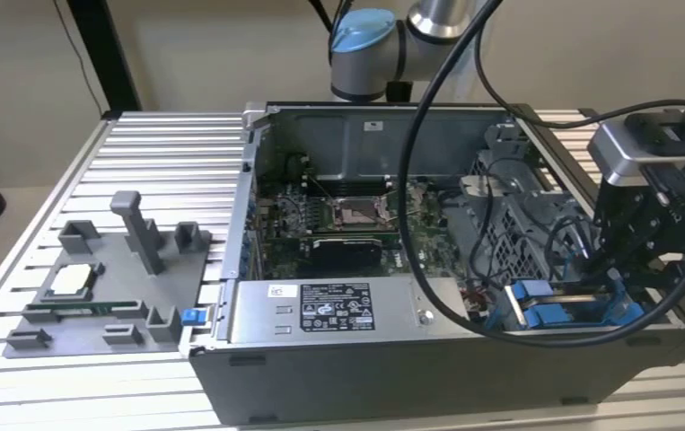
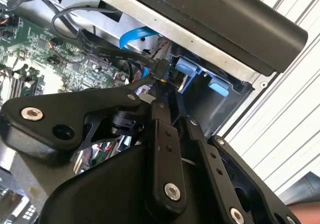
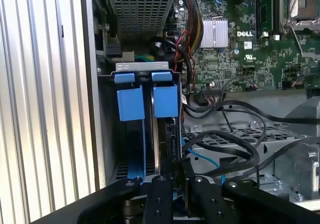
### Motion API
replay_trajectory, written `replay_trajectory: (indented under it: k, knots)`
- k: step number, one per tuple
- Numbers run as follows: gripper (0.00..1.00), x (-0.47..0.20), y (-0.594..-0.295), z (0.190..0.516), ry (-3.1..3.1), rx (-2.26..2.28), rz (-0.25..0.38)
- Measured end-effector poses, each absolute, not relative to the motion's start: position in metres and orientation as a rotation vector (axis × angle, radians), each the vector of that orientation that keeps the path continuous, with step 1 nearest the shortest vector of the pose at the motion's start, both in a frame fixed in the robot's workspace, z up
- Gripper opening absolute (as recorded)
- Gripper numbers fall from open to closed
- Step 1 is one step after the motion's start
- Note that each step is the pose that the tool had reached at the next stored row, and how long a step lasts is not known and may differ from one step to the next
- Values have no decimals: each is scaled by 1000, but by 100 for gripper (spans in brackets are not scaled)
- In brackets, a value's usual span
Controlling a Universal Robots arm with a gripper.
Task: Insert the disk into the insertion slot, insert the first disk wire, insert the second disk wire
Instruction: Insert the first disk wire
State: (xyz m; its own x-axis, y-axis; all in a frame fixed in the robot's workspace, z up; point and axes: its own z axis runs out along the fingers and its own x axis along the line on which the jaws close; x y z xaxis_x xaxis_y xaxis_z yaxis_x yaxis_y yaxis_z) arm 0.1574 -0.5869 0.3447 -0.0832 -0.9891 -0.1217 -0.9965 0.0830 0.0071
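There, edge-on in the insertion slot (image 3: 142, 65), the disk (image 3: 167, 134), long axis inward.

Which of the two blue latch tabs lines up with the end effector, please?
The tab nearer the motherboard, straight ahead of the end effector; the other tab sits beside the case's outer wall.

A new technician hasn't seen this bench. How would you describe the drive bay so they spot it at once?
Start at the open computer case on the slatted table. Its near corner on the exterior view's right holds the insertion slot, a grey metal bay. Bright blue latch tabs set it apart from the labelled power-supply box alongside.
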Motion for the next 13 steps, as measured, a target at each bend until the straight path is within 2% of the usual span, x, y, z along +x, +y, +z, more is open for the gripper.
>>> replay_trajectory:
  k: [13]
  knots:
    - [0,157,-586,343,2249,-2066,135]
